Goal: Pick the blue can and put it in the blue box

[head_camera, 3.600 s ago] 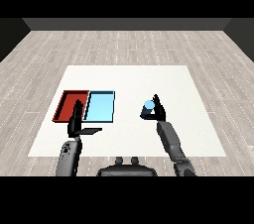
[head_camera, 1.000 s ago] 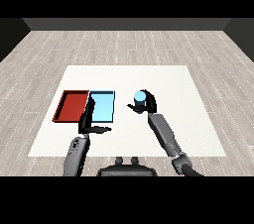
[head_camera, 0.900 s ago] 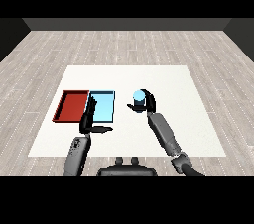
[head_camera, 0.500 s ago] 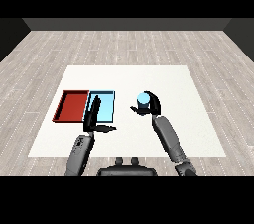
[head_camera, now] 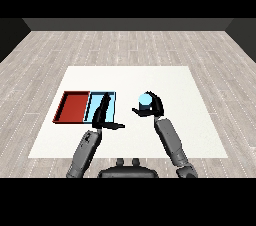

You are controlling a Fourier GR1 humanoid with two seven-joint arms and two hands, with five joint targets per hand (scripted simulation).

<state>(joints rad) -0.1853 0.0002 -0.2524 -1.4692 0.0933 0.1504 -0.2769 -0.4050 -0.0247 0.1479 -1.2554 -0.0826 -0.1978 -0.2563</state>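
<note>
The right hand (head_camera: 152, 107) is curled round the blue can (head_camera: 145, 101), mid-carry; next it must travel left to meet the left hand. The left hand (head_camera: 101, 115) is open.

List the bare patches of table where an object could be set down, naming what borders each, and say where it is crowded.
Free: the table right of the right hand holding the blue can; the far strip beyond the red tray and light blue tray. Narrower: between the blue tray and can. Crowded: the left hand lies over the blue tray.
</note>
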